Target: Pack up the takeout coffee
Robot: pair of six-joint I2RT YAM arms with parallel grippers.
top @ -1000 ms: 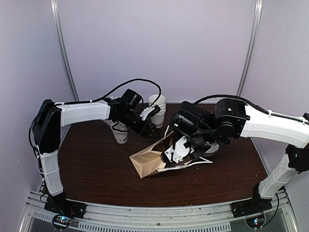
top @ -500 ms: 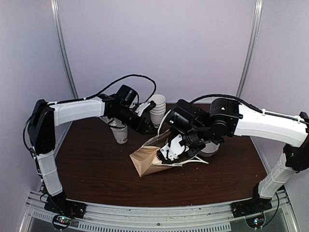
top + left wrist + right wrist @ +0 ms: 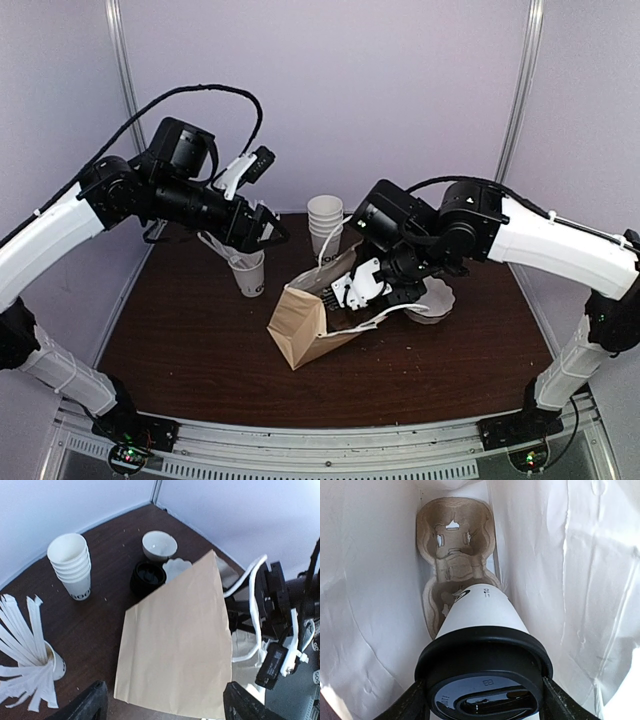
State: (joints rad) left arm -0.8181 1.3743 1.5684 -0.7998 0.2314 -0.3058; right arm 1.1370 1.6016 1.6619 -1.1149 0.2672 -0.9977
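I am holding the takeout coffee (image 3: 482, 612) by its black lid (image 3: 484, 655), my right gripper (image 3: 484, 700) closing on the rim from both sides. The cup is hanging tilted inside the paper bag (image 3: 175, 645), above the cardboard carrier (image 3: 452, 545) at the bottom. My left gripper (image 3: 162, 707) is hovering high over the bag, spread wide and carrying nothing.

I am judging the risks. With nothing bracing the bag, it may be sliding or folding inward as I push. The cup could miss a carrier socket and tip. Gripping at the lid could pop it loose.

The bag is leaning on the dark brown table (image 3: 180, 340), near the stacked cups (image 3: 71, 565), the straw cup (image 3: 30, 650) and a white bowl (image 3: 159, 545). Pale walls (image 3: 400, 100) are enclosing it.
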